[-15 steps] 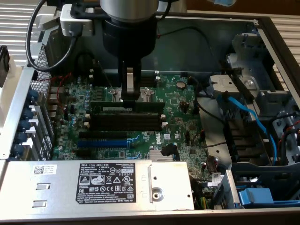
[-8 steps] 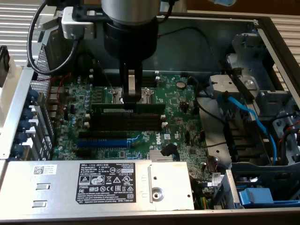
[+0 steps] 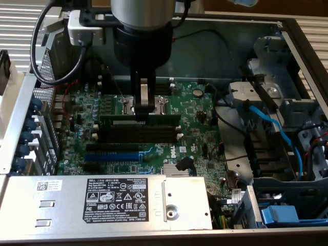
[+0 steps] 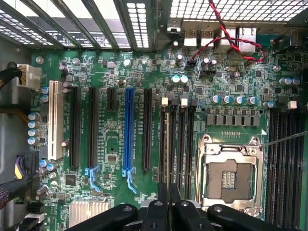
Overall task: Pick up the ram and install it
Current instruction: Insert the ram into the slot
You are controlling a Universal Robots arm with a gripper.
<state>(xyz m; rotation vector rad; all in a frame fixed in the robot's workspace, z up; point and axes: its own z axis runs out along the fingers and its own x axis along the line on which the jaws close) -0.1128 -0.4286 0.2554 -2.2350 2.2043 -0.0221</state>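
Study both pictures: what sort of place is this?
The inside of an opened desktop computer case: a green circuit motherboard, its square silver processor socket, and a grey metal power-supply box with a black label.

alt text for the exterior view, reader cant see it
A robot gripper grips the ram, a long green stick held on edge, at the black memory slots of a green motherboard inside an open computer case. A silver power supply lies nearest the camera.
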